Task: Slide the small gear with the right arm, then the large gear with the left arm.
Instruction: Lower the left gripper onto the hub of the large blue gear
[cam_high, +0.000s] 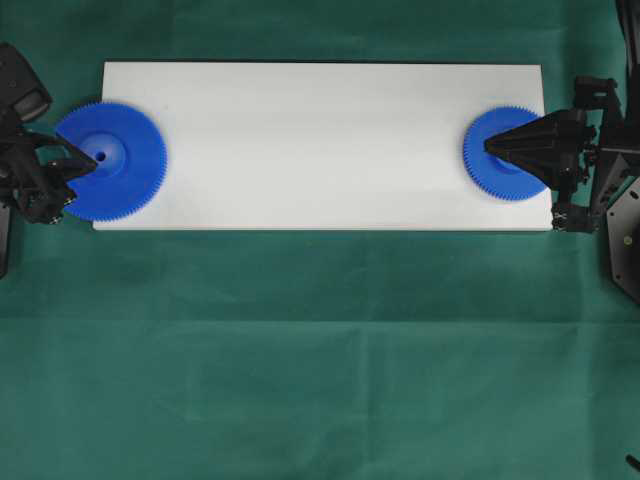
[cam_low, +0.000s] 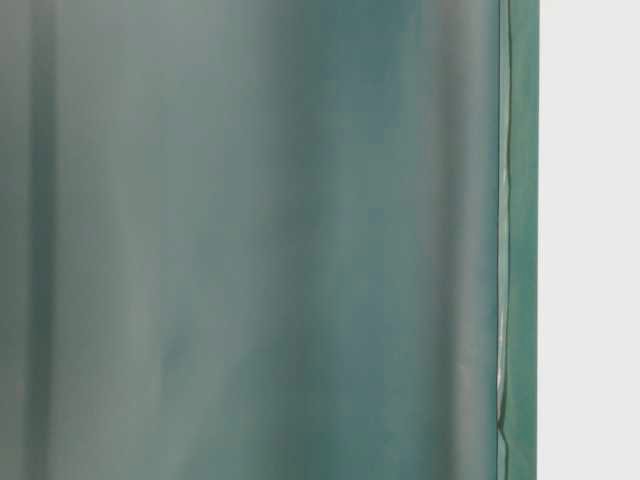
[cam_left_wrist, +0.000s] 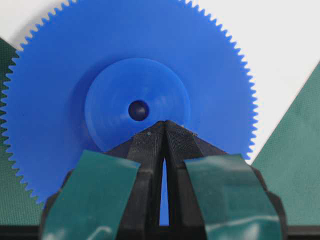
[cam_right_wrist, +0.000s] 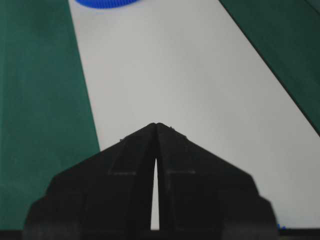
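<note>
Resting on white board (cam_high: 320, 140) — large gear (cam_high: 125, 160), small gear (cam_high: 495, 165)

The overhead view looks straight down on the whole white board (cam_high: 320, 140) and green cloth (cam_high: 320, 350). The table-level view faces blurred green cloth (cam_low: 260, 240) from very close. The left wrist view sits near the large gear (cam_left_wrist: 130, 90) at the board's left edge; the right wrist view looks along the board (cam_right_wrist: 190, 100) toward that same gear (cam_right_wrist: 106, 3).
</note>
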